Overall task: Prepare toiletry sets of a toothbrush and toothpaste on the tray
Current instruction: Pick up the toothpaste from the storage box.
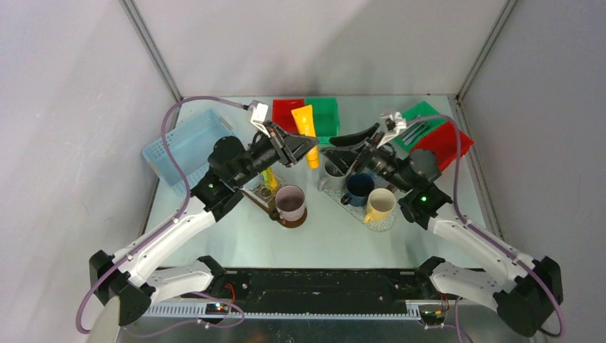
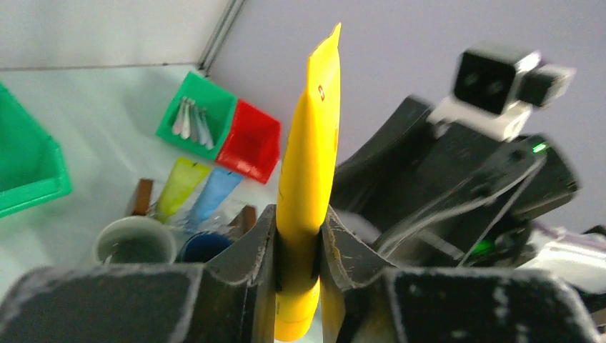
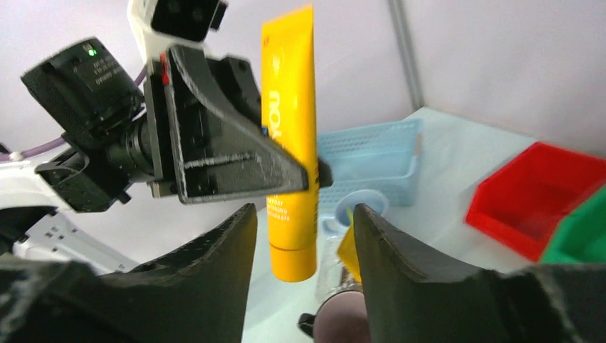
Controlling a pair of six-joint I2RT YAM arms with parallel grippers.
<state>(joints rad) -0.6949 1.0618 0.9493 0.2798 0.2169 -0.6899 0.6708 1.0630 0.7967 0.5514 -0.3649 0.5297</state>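
Note:
An orange-yellow toothpaste tube (image 1: 306, 132) stands upright in the air above the table's middle, cap down. My left gripper (image 2: 298, 229) is shut on the tube's (image 2: 311, 143) lower half. My right gripper (image 3: 304, 221) is open, its fingers to the right of the tube's (image 3: 289, 128) capped end and apart from it. In the top view the right gripper (image 1: 336, 143) faces the left gripper (image 1: 304, 146). Lime green (image 2: 180, 184) and light blue (image 2: 214, 193) tubes lean behind the mugs on the right tray (image 1: 382, 223). Pale toothbrushes (image 2: 189, 118) lie in a green bin.
The left tray (image 1: 259, 194) bears a mauve mug (image 1: 291, 202) and a mug with a yellow tube (image 1: 268, 179). Grey (image 1: 332, 175), blue (image 1: 357, 189) and yellow (image 1: 380, 205) mugs stand on the right tray. Red (image 1: 288, 114) and green (image 1: 325, 118) bins sit at the back, a blue basket (image 1: 184, 146) at left.

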